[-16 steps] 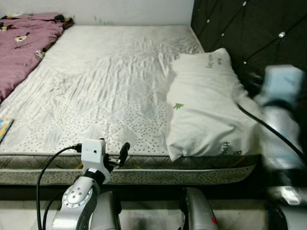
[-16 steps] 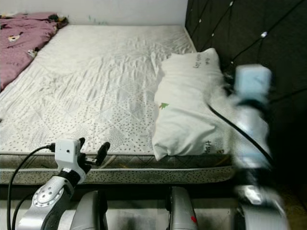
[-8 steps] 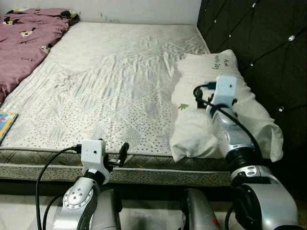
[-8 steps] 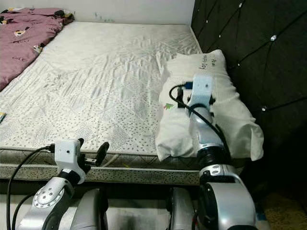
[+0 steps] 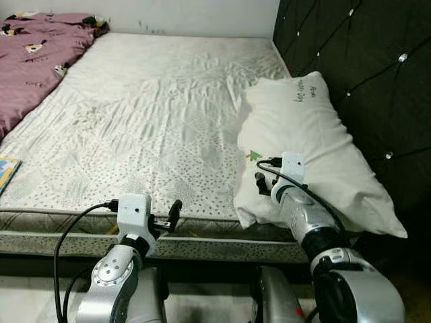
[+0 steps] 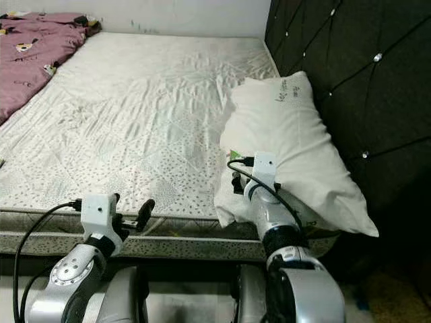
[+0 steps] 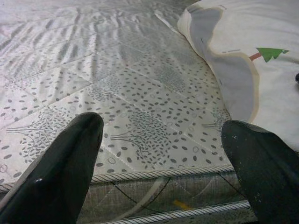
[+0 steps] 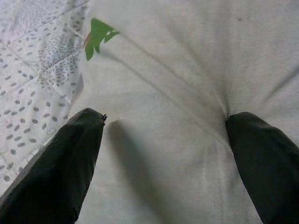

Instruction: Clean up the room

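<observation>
Right gripper (image 8: 163, 140) spread wide over the near corner of the white pillow (image 5: 310, 155), fingers straddling the fabric, nothing clamped. Pillow lay at the bed's right side against the dark headboard (image 5: 350, 60), near end overhanging the mattress (image 5: 155, 114) edge. Left gripper (image 7: 163, 154) parted too, idle at the mattress edge. Best to push deeper before closing, bunching a thick fold rather than thin casing, to avoid slip.

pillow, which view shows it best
The left eye view: the whole white pillow lies against the dark headboard. The right eye view matches; the right wrist shows creased fabric close up, the left wrist just a corner.
</observation>
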Controlling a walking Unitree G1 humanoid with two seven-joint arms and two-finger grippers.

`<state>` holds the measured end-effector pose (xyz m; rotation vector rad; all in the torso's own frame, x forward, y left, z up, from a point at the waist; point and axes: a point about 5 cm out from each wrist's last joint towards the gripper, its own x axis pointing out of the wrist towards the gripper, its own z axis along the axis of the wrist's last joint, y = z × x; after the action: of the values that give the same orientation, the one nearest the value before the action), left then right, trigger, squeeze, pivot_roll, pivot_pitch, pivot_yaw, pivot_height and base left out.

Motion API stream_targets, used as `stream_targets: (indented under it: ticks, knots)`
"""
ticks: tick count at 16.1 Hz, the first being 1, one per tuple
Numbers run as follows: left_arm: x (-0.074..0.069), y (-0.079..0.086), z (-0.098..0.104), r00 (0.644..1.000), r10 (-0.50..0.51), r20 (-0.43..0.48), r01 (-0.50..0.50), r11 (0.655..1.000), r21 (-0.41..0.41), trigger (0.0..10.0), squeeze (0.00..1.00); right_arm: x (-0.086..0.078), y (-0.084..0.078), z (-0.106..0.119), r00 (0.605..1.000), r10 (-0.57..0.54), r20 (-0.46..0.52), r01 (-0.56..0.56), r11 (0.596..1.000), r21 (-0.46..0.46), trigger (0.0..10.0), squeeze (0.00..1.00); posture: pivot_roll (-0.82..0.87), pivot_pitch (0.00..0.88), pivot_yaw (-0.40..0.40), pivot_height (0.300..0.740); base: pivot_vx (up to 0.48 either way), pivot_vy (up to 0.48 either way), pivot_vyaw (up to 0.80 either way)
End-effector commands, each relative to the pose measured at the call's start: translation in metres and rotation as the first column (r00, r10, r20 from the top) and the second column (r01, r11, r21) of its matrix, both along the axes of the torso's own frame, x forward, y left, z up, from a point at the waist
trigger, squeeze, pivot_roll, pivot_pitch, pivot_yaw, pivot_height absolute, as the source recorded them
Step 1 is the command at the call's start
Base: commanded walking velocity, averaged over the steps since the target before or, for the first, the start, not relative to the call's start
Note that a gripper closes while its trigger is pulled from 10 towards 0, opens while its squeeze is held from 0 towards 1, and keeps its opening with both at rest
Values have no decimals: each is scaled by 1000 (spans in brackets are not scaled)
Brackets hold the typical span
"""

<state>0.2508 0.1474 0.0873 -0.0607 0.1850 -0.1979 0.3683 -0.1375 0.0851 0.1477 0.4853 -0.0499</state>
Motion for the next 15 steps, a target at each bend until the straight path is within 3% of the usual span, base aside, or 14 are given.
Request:
stream_targets:
  ticks: [1,3,4,6,8,9,11,12,15]
  knots:
    - [1,3,-1,1000,17,-12,-17,1000,11,10000,0,-8,1,-15,997,-6,-81,9,999,35,10000,0,63,7,-35,556,0,0,0]
    - [4,3,-1,1000,20,-9,-20,1000,14,10000,0,1,0,1,999,20,29,-20,1000,13,10000,0,63,0,-35,556,0,0,0]
    - [6,4,1,1000,26,5,-26,999,19,10000,0,9,-1,22,985,32,168,-32,999,-5,10000,0,63,0,-34,556,0,0,0]
    - [8,6,5,999,43,28,-43,999,21,10000,0,15,-2,46,948,68,311,-57,997,-42,10000,0,60,0,-33,556,0,0,0]
    - [11,12,13,993,81,83,-82,997,7,10000,0,13,-5,63,899,100,426,-75,994,-75,10000,0,57,0,-33,556,0,0,0]
    - [14,19,24,977,139,164,-137,990,-19,10000,0,-2,-7,75,827,140,545,-92,989,-115,10000,0,45,0,-27,556,0,0,0]
    - [16,24,30,962,174,210,-170,985,-37,10000,0,-15,-7,77,799,139,585,-95,990,-106,10000,0,40,0,-25,556,0,0,0]
    - [18,25,31,957,184,225,-182,983,-31,10000,0,-18,-9,79,789,112,604,-99,994,-54,10000,0,33,0,-24,556,0,0,0]
    - [25,29,35,942,213,259,-209,977,-42,10000,0,-20,-13,93,742,105,662,-88,994,-59,10000,0,24,0,-23,570,0,0,0]
